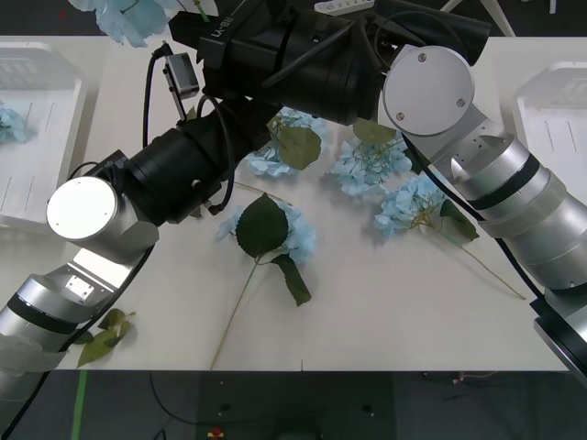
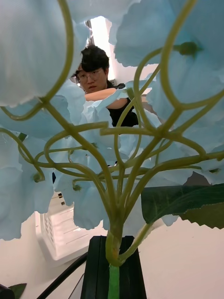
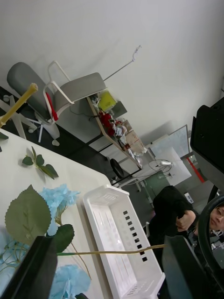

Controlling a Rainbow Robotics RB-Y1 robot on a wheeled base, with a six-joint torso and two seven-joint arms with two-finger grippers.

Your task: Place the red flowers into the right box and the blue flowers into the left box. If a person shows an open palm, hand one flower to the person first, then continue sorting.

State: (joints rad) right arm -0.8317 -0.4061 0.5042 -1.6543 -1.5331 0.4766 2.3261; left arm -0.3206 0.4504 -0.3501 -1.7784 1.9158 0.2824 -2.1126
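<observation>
Blue flowers (image 1: pixel 370 165): soft, cloth-like matt petals, dull green leaves, smooth plastic stalks. Beside them, the right box (image 3: pixel 122 232): smooth white slotted plastic. Beneath them, the table (image 1: pixel 385 302): smooth matt white.

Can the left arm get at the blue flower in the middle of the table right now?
Probably yes: the blue flower lies uncovered with bare space around it, and the left gripper has its jaws open.

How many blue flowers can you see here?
6 blue flowers: one raised at top left, one in the left box, four loose on the table. The arms may hide more.
</observation>
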